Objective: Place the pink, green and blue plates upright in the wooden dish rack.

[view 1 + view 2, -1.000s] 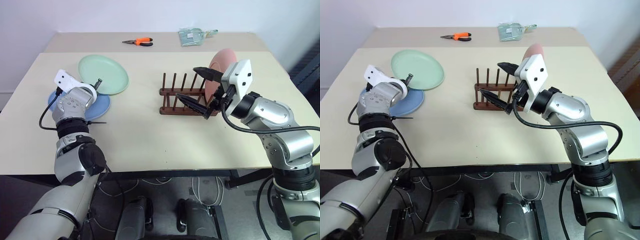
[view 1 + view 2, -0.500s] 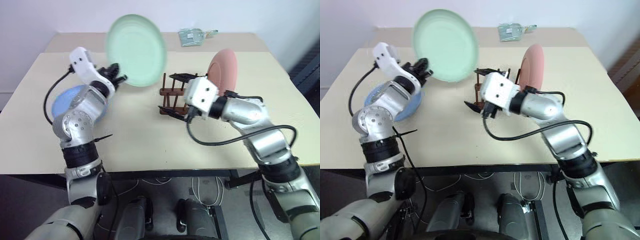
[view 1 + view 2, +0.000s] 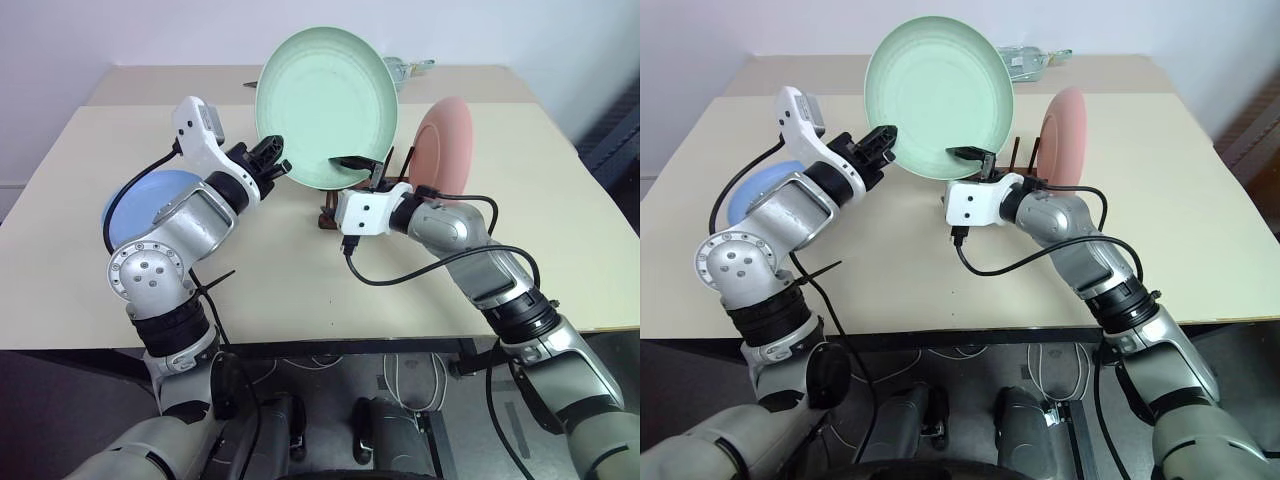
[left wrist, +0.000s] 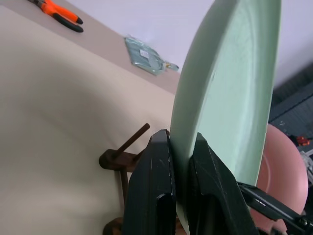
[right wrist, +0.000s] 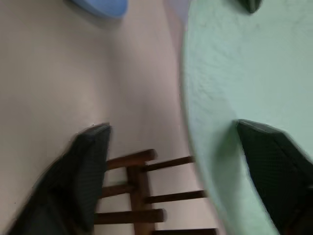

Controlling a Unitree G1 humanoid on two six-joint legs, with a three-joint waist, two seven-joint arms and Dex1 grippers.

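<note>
Between the fingers of our left gripper [image 4: 182, 196] the green plate [image 3: 325, 105] is clamped by its rim, upright above the wooden dish rack [image 4: 122, 161]. Our right gripper [image 5: 171, 171] straddles its lower edge, parted. We judge it light, rigid, slippery: hold the rim.

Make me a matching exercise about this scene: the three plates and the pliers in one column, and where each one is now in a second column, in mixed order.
Things:
1. green plate
2. pink plate
3. blue plate
4. orange pliers

Places:
A. flat on the table
B. upright in the wooden dish rack
C. on the far table
D. held up by the left gripper

Pairs: 1-D, 2-B, 3-A, 4-C
</note>
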